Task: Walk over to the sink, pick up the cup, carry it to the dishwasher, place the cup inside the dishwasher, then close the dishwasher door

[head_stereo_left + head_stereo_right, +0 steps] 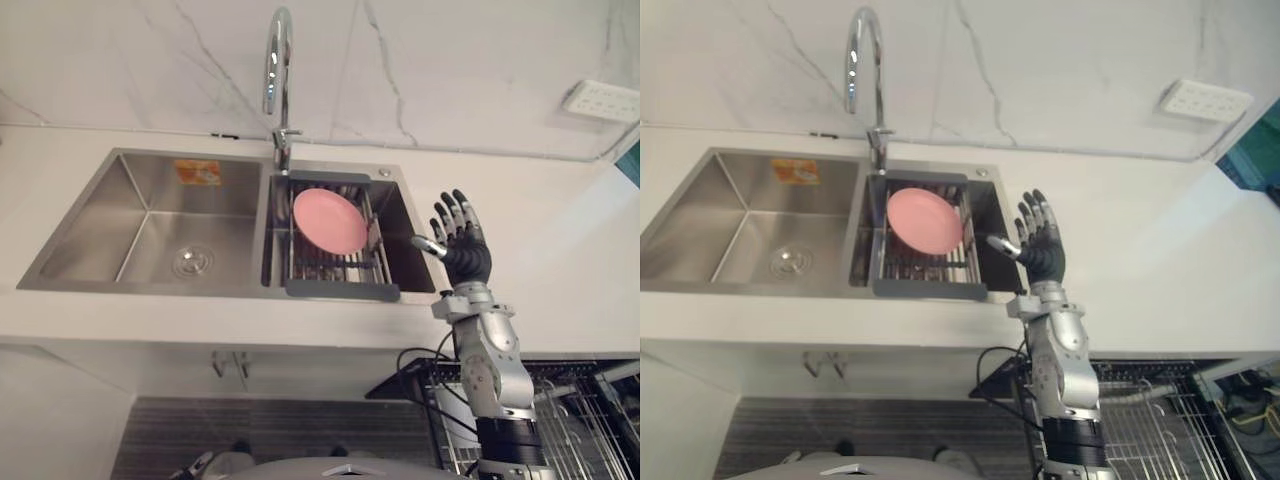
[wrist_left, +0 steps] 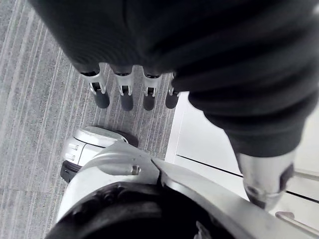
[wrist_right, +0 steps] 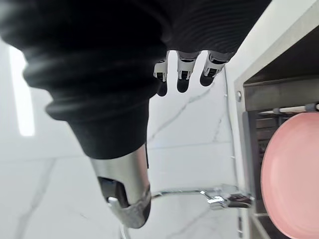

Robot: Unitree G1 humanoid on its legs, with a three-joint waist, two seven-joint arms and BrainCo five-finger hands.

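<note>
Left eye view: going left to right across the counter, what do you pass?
left sink basin → faucet → pink plate → right hand → wall socket

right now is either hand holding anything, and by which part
Nothing is held. The right hand is raised open beside the sink, clear of the pink plate in the rack; the left hand hangs open over the floor.
</note>
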